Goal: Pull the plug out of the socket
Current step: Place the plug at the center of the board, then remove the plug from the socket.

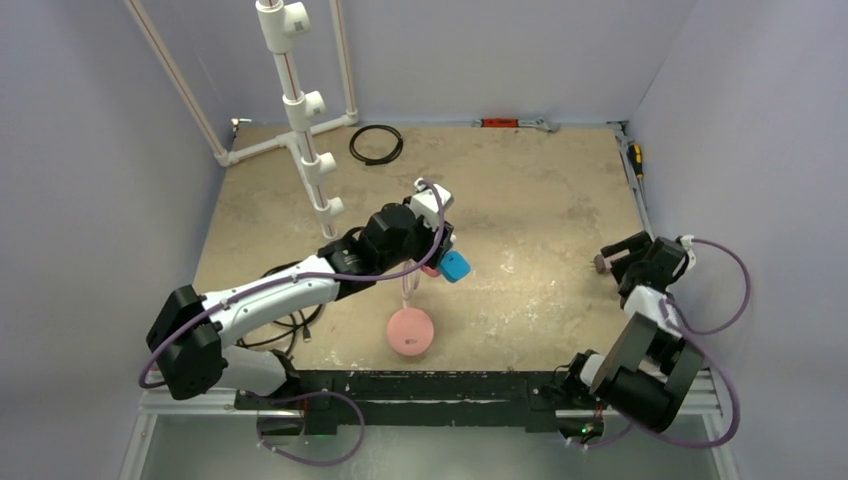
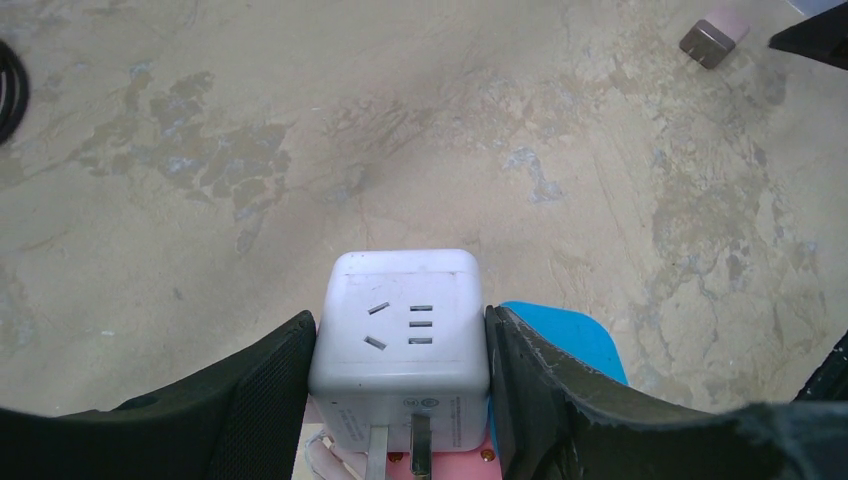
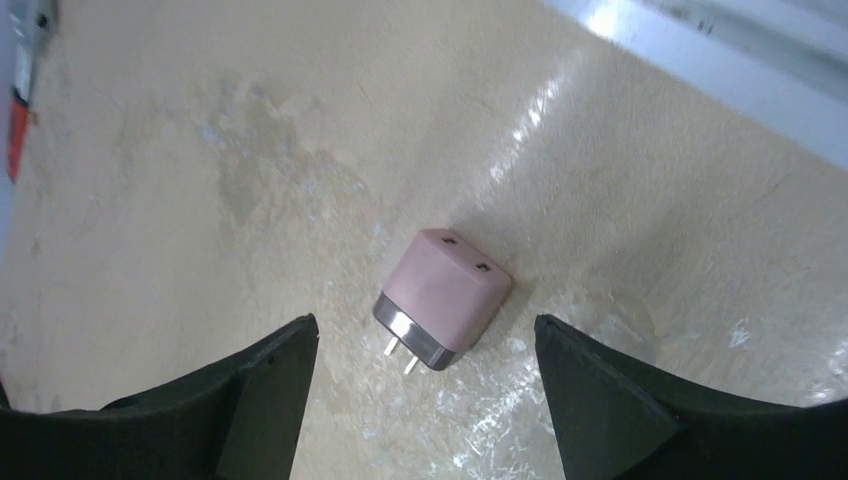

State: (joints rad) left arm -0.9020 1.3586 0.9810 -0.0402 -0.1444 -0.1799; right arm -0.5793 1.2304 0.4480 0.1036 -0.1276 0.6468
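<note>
Socket (image 2: 400,300), white cube, pinched by the left pincer (image 2: 400,345) above the counter (image 2: 200,150); pink plug (image 3: 443,298) lies detached on the counter beneath the right pincer (image 3: 425,335), jaws spread.

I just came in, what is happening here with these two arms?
The left arm's fingers grip the white cube socket by two opposite sides. The pink plug is already out of it: it lies on the table under the right arm's fingers, which stand open and do not touch it.

One socket (image 2: 400,335), one pink plug (image 3: 442,298), one pink disc (image 1: 410,331).
</note>
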